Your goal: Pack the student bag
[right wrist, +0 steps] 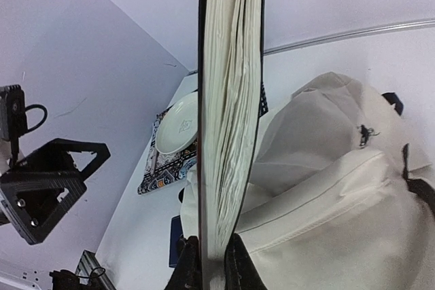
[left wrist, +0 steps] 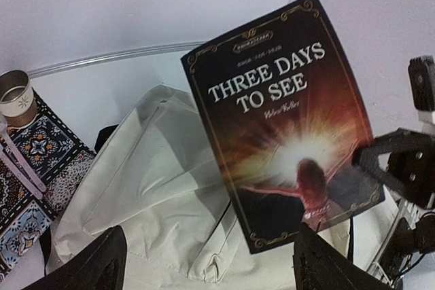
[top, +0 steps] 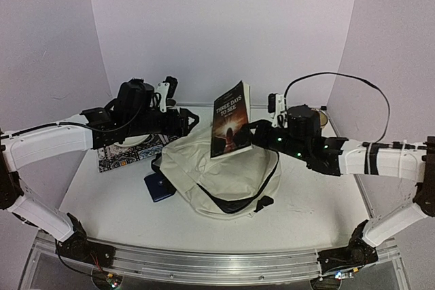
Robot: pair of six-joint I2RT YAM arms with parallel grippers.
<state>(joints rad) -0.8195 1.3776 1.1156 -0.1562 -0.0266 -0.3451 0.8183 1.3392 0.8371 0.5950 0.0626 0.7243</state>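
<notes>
The student bag (top: 219, 173), cream with black straps, lies slumped in the middle of the table. Just above its back part a dark paperback book (top: 230, 119), titled "Three Days to See", is held upright. My right gripper (top: 246, 138) is shut on the book's lower corner. In the right wrist view the page edge (right wrist: 228, 134) rises straight up from between the right gripper (right wrist: 214, 268), with the bag (right wrist: 326, 188) below. My left gripper (top: 190, 123) hovers over the bag's left end, open and empty. Its view shows the book cover (left wrist: 285, 120) beyond the left gripper (left wrist: 211, 266), apart from it, with the bag (left wrist: 149, 188) beneath.
A patterned mat (top: 115, 155) lies at the back left with a white plate (right wrist: 178, 123) on it, and a small cup (left wrist: 15, 93) stands there too. A flat dark blue item (top: 160, 187) lies against the bag's left side. White walls enclose the table.
</notes>
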